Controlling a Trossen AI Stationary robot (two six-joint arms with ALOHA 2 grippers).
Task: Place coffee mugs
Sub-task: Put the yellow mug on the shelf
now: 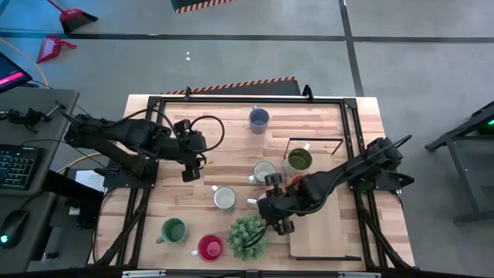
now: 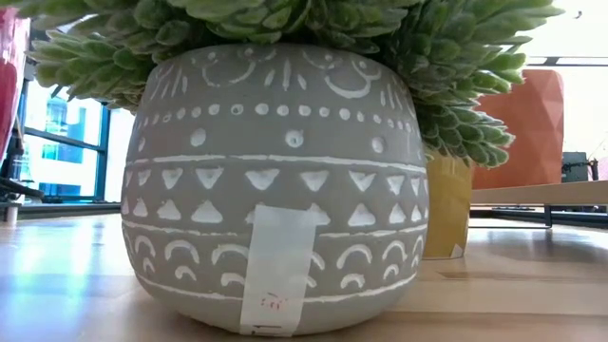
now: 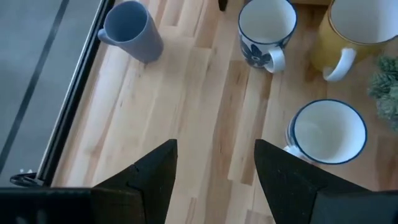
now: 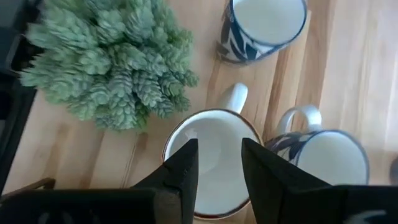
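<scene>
Nearest cam: grey patterned ceramic planter point(image 2: 275, 190) holding spiky green plant point(image 1: 248, 236); fills low view, strip of white tape on its front.
R arm: right gripper point(image 4: 221, 171) sits over mouth of mustard-yellow mug point(image 4: 214, 146) w/ white handle, just beside plant. Fingers part-spread, nothing pinched betw. them; only mug's white inside shows in the gap. Touching rim or not: can't tell.
Yellow mug pos.: upright on wooden desk point(image 1: 231, 131), close behind planter.
L arm: left gripper point(image 3: 214, 180) waits over bare desk, left of centre; fingers part-spread, empty.
Other mugs: blue-grey mug point(image 1: 258, 118) near far edge; olive green mug point(image 1: 299, 160) inside black wire frame point(image 1: 328, 140); white blue-patterned mug point(image 1: 265, 171) and second white mug point(image 1: 225, 198) mid-desk; green mug point(image 1: 174, 231) and red mug point(image 1: 210, 248) near front edge; orange faceted mug point(image 2: 537, 119) by R arm.
Step (judged): lining up a grip on yellow mug's wall.
Risks: off-centre close could tip or shove yellow mug into planter or the white mug touching-close beside it; thin rim grip may let it swing on lift; plant leaves may snag fingers.
Room: crowded around plant; open desk under L arm and on pale wooden board point(image 1: 328, 235) at right, near front edge.
</scene>
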